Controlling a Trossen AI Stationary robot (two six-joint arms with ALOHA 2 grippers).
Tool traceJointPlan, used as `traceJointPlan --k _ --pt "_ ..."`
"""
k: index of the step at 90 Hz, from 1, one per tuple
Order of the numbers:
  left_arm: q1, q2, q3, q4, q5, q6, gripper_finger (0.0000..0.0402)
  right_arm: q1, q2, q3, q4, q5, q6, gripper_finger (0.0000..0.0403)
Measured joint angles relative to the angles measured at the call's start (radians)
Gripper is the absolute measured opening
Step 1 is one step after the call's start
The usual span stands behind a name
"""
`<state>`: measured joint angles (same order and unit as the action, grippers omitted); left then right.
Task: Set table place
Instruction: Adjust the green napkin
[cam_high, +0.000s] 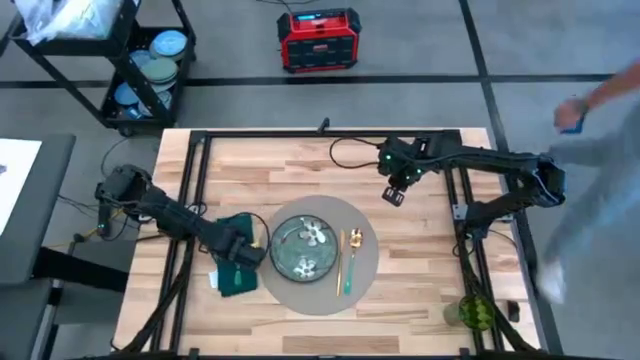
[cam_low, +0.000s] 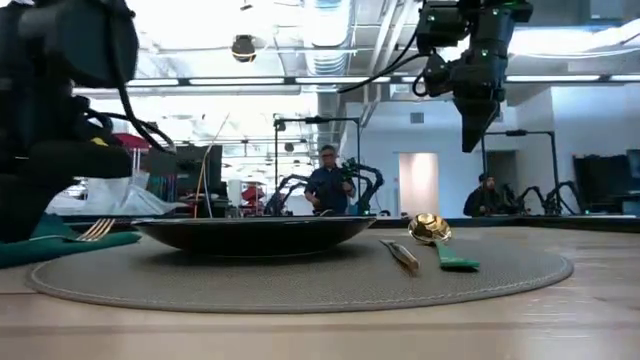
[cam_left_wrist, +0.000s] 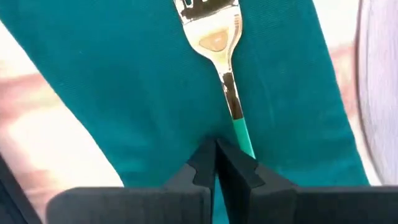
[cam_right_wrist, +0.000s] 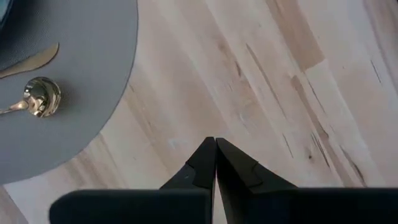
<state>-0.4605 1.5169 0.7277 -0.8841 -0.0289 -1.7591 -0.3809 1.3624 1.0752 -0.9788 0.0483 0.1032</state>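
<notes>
Spanning most of the overhead frame was the table, light butcher-block planks on a black frame. Landmark taken: the placemat, a big round grey disc lying flat near the table's front edge, roughly midway across.

Plate, dark with a flower pattern, sat on the placemat, a little off centre toward the left arm's side. Beyond the plate, on the side toward the right arm and still on the placemat, lay a knife and a spoon with gold bowl and green handle, side by side and close together.

Napkin, dark green, lay just off the placemat's rim on the left arm's side. A fork, gold tines and green handle, rested lengthwise on the napkin.

Left gripper was down over the napkin, next to the placemat's edge. In the left wrist view its jaws were pressed together, tips at the green end of the fork handle; whether they pinched the handle, could not tell.

Right gripper hung raised above bare wood, behind the placemat and toward the right arm's side, clear of it. Jaws pressed together, holding nothing.

A small green object stood near the table's front corner, well away from the placemat, on the right arm's side.
</notes>
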Motion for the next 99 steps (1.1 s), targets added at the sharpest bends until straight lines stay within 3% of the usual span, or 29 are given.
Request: traceJointPlan --k 49,99 --pt "-0.016 0.0 0.0 0.049 -0.005 0.013 0.0 -0.015 0.0 0.0 0.059 0.0 -0.026 0.0" --pt "0.08 0.002 -0.001 0.08 -0.033 0.12 0.0 -0.015 0.0 0.0 0.061 0.0 -0.033 0.0"
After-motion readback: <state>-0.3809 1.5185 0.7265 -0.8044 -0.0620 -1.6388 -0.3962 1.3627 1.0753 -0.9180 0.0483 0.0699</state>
